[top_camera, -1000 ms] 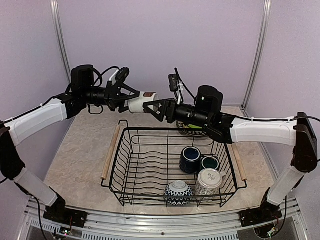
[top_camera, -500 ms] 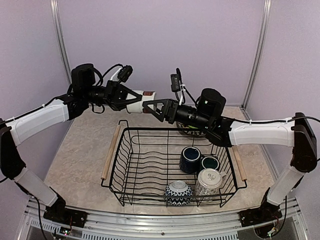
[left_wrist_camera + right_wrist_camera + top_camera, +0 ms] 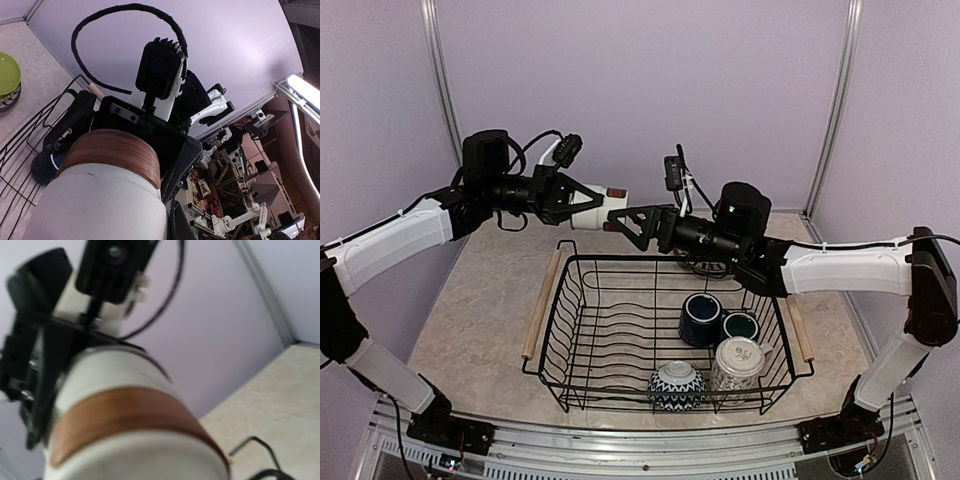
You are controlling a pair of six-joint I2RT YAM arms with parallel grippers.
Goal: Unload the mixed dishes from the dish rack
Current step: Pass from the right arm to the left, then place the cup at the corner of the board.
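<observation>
My left gripper [image 3: 591, 204] is clenched on a white cup [image 3: 611, 202] with a brown band, holding it in the air above the far left corner of the dish rack [image 3: 620, 258]. The cup lies on its side. Its long axis runs nearly level from left to right, and the banded end points at my right gripper [image 3: 623, 226].

From my left wrist, the cup [image 3: 100, 200] fills the lower part of the view, band away from me. My right gripper's [image 3: 135, 122] black fingers stand on either side of that end. From my right wrist, the cup [image 3: 130, 430] is blurred and very close, band nearest.

My right jaws are spread wide at the banded end. I cannot tell whether their pads touch it.

A second ago my right jaws were closed on that end and my left jaws stood loose around the cup. Now the grip has passed to my left side. The cup sits a little further left, and its lie is about the same.

Inside the rack, at its right, are a dark blue mug [image 3: 700, 318], a teal mug [image 3: 740, 325], a white patterned cup [image 3: 737, 362] and a blue-and-white bowl [image 3: 676, 385], all where they were.
</observation>
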